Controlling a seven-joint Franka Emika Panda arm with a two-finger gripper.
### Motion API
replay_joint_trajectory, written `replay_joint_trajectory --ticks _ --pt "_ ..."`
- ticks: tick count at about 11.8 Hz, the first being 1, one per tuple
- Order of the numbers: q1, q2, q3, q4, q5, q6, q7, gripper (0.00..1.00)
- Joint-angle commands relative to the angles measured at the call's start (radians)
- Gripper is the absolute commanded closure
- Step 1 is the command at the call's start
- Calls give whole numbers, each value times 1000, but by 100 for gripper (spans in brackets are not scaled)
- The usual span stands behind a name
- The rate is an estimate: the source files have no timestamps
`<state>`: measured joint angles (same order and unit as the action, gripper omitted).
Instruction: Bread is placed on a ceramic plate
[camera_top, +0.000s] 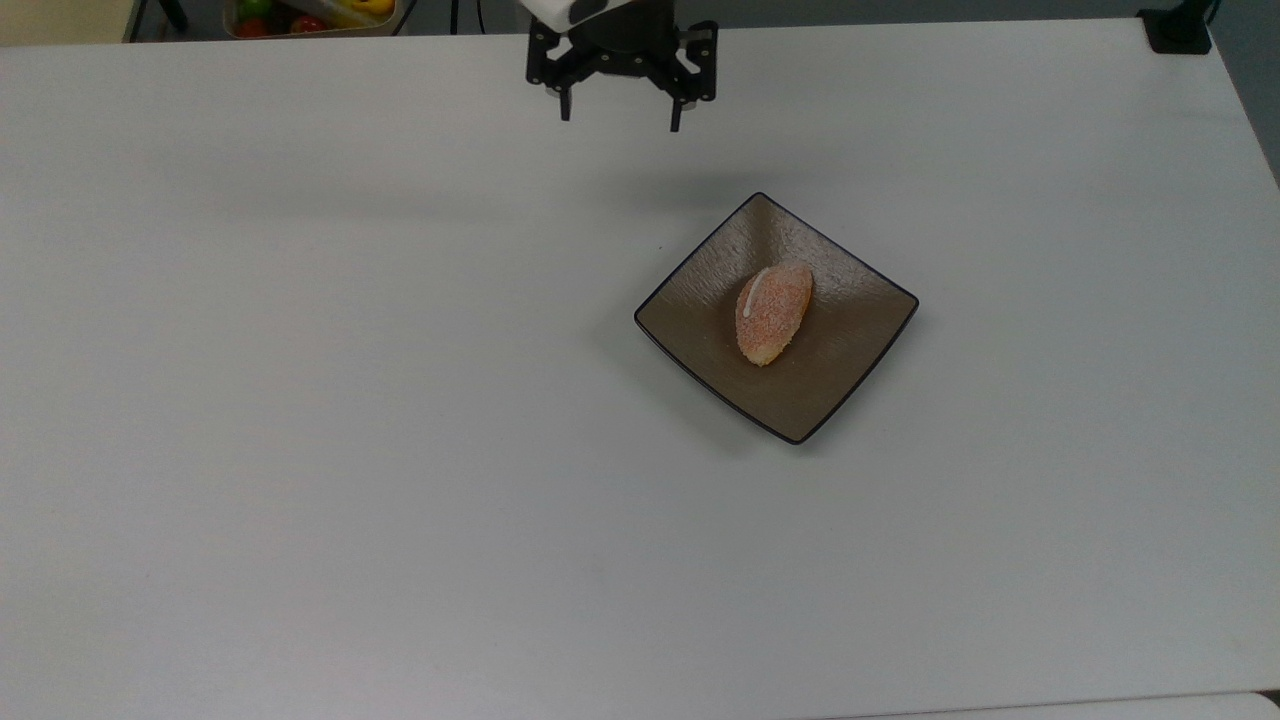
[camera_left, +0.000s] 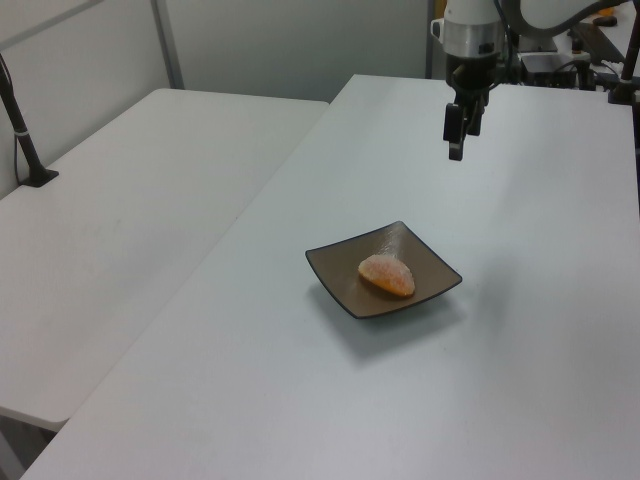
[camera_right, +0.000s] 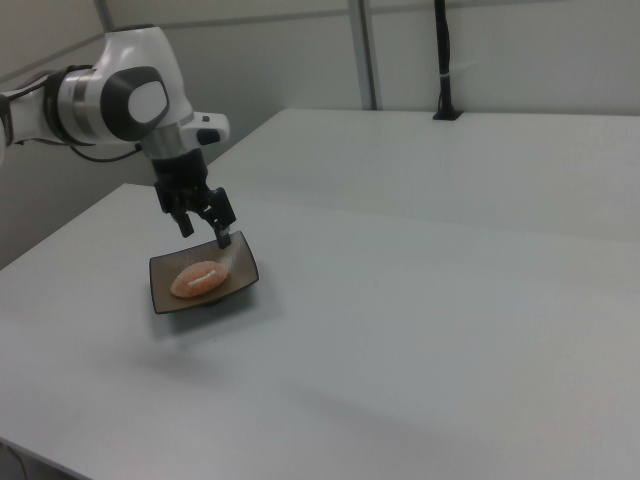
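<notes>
You see the bread lying on the ceramic plate | plate flat on the white bench | gripper above, fingers spread, holding nothing

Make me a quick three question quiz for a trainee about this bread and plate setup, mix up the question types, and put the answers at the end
1. True or false: the bread lies on the ceramic plate.
2. The gripper is: A) shut on the bread B) open and holding nothing C) resting on the plate.
3. In the top view, toward which edge of the picture is the gripper, seen from the plate?

Key: 1 true. 2 B. 3 The upper edge, slightly toward the top view's left.
</notes>
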<state>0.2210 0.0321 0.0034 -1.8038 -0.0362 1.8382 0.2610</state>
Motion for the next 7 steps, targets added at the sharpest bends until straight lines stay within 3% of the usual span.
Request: replay_joint_trajectory --ticks 1,3,7 --pt "-75 -4 18 23 22 -19 -8 0" --pt "-107 -8 30 35 22 -22 -8 0" --pt "-189 -15 101 34 29 -19 -8 0"
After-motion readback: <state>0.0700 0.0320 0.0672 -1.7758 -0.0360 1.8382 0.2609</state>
